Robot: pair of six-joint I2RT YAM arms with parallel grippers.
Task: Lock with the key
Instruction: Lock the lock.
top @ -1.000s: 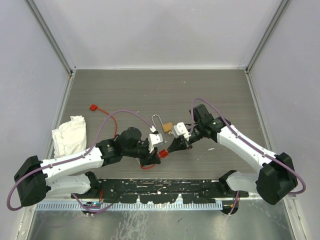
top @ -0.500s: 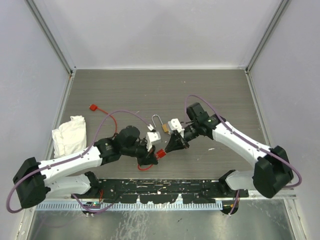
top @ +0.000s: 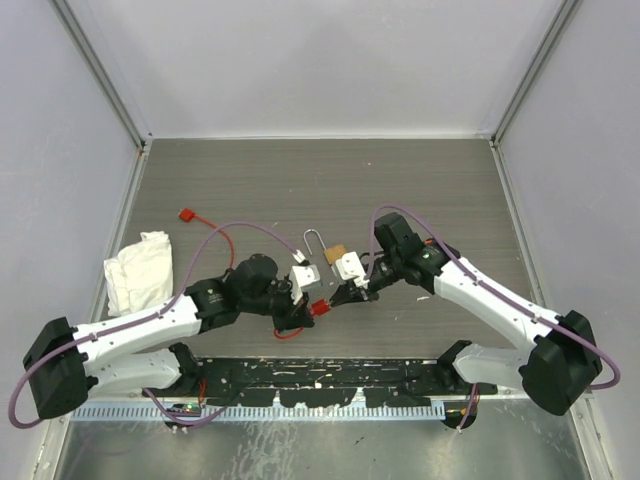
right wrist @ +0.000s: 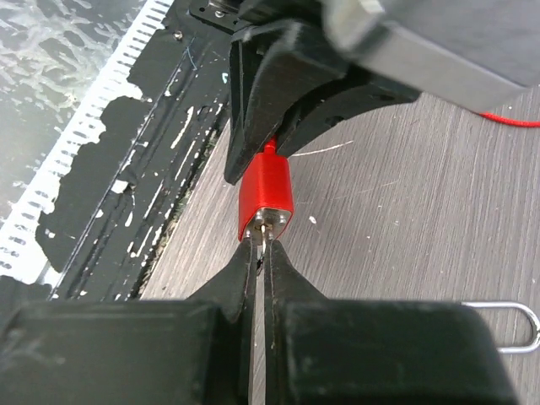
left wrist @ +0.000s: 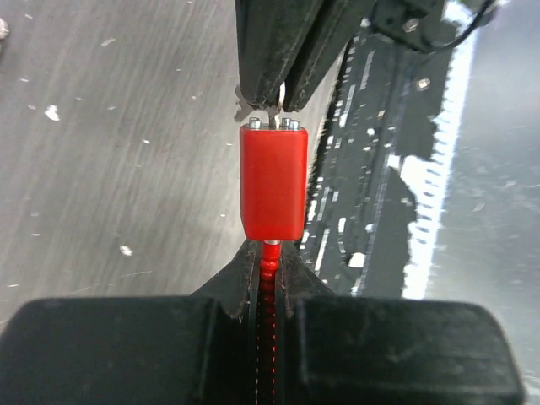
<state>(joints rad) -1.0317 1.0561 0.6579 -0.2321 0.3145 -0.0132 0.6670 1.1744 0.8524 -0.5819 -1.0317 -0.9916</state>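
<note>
We have the left pincer (left wrist: 270, 253) clamped on the red lock's (left wrist: 272, 181) stem. The right pincer (right wrist: 260, 246), pinching the key (left wrist: 278, 105), meets its far end, axes in line.

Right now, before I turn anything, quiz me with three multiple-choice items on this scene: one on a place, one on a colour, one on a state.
1. Where does the white cloth lie?
A) by the left edge of the table
B) in the far right corner
C) between the fingertips

2. What colour is the small lock body?
A) blue
B) red
C) yellow

3. How is the right gripper?
A) wide open and empty
B) shut on the key at the lock's end
C) shut on the cloth

Answers:
1 A: the top view shows the cloth at the left side.
2 B: both wrist views show a red block.
3 B: its fingers pinch a thin silver blade that enters the lock's end face.
</note>
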